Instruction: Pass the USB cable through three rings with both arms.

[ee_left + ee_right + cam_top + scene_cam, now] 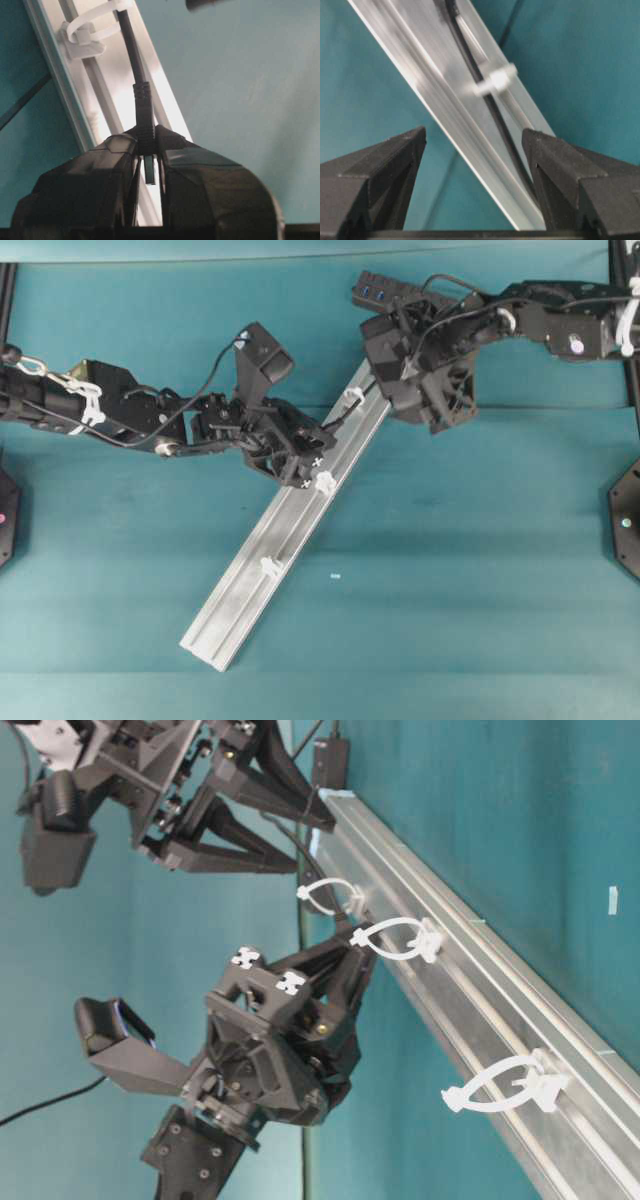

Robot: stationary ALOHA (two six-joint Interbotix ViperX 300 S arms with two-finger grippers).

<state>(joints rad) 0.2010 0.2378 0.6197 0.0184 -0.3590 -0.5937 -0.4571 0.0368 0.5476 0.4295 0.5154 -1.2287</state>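
Nearest the silver aluminium rail's (262,570) middle white plastic ring (324,481), the left gripper (148,155) pinches the black USB cable's plug (145,125), its cord running up-rail through the upper ring (353,396), beyond which the right gripper (475,175) hangs spread, empty.

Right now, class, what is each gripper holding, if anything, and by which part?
The left gripper pinches the USB cable by its plug's black moulded body, metal tip between the fingers. The right gripper is open, holding nothing.
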